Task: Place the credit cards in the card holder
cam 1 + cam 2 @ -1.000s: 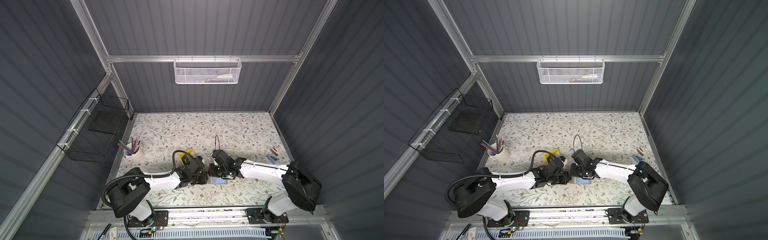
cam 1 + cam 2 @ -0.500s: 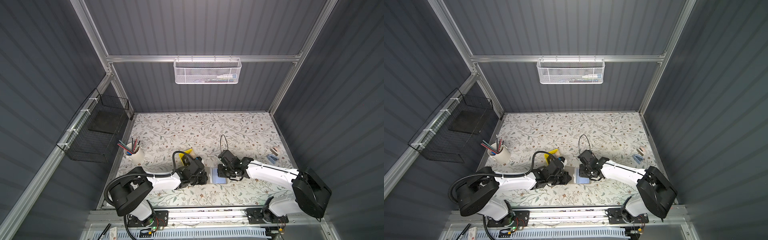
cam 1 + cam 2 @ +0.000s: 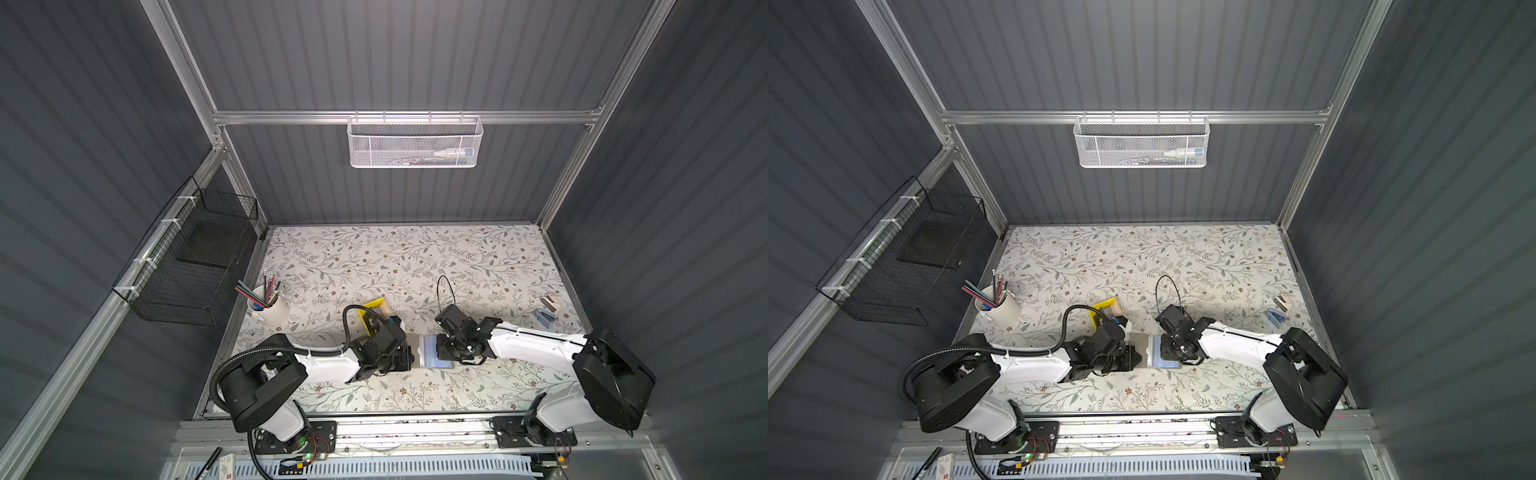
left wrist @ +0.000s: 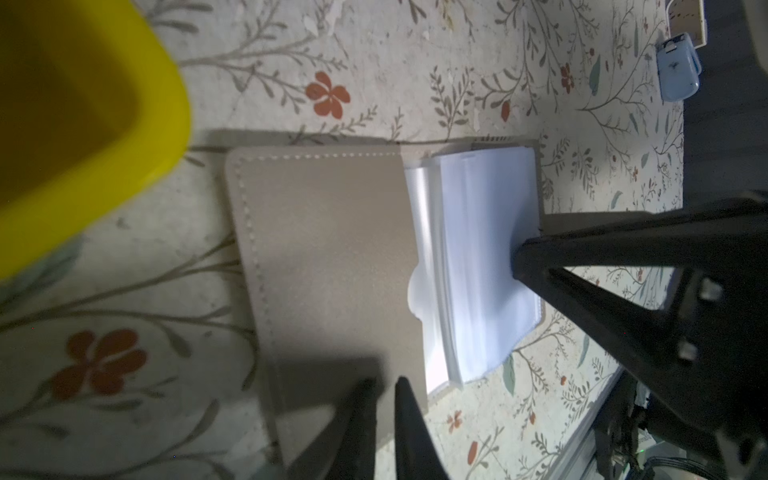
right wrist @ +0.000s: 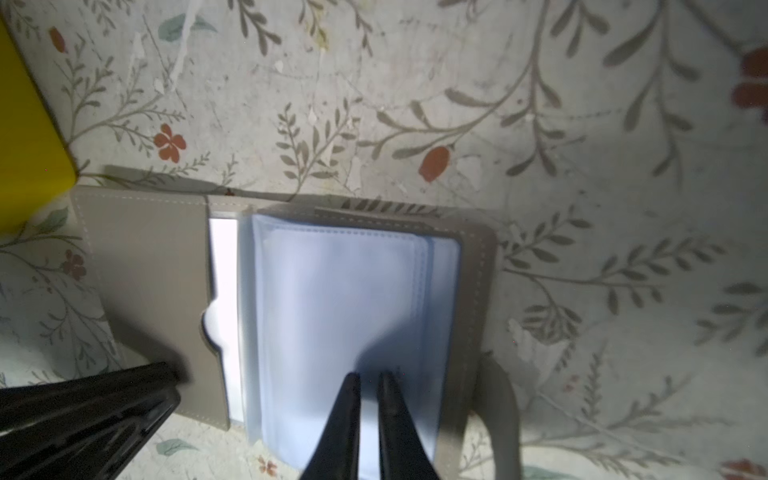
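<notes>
Grey card holder (image 3: 426,353) lies open under left pincer (image 4: 384,384) and right pincer (image 5: 366,376), both nearly closed, empty. Credit cards (image 3: 370,322) lie just behind the left, toward the worktop's (image 3: 415,266) back.

My left arm (image 3: 324,368) lies low over the near part of the table, reaching right from its base at the near left. My right arm (image 3: 536,347) mirrors it, stretched left from the near right. Both wrists tip downward, and the two tools sit close together near the middle, not touching. My left gripper (image 4: 383,384) has its jaws drawn almost together, with only a slit between them. My right gripper (image 5: 368,376) is pinched just as narrow, tips pointing down.
</notes>
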Motion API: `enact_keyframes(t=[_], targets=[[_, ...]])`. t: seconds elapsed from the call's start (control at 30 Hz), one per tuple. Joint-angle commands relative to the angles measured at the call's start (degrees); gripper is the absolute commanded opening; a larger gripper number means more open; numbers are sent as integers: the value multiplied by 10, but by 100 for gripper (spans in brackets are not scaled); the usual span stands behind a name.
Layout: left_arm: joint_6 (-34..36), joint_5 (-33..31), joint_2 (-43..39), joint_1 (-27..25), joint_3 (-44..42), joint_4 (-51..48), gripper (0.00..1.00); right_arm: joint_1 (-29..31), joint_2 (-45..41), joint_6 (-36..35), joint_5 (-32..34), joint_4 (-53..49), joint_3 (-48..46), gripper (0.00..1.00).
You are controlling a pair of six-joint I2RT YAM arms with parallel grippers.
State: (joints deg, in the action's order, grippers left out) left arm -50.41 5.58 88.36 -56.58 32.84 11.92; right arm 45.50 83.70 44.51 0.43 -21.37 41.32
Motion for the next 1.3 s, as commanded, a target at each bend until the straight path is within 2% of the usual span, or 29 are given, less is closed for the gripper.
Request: enact_keyframes(t=[0.0,0.13,0.4,0.87,1.27], targets=[[-8,-7,-10,0,-14,-12,13,5,-22,-10,14,-19,22,14],[-8,-7,-13,0,-14,-13,13,10,-30,-14,8,-18,31,14],[-4,-3,-13,1,-6,-16,13,24,6,-20,-24,17,40,14],[-5,4,-16,5,22,-28,13,29,43,-4,-6,15,-6,14],[42,5,22,49,85,-86,14,36,43,-4,5,14,-16,13]])
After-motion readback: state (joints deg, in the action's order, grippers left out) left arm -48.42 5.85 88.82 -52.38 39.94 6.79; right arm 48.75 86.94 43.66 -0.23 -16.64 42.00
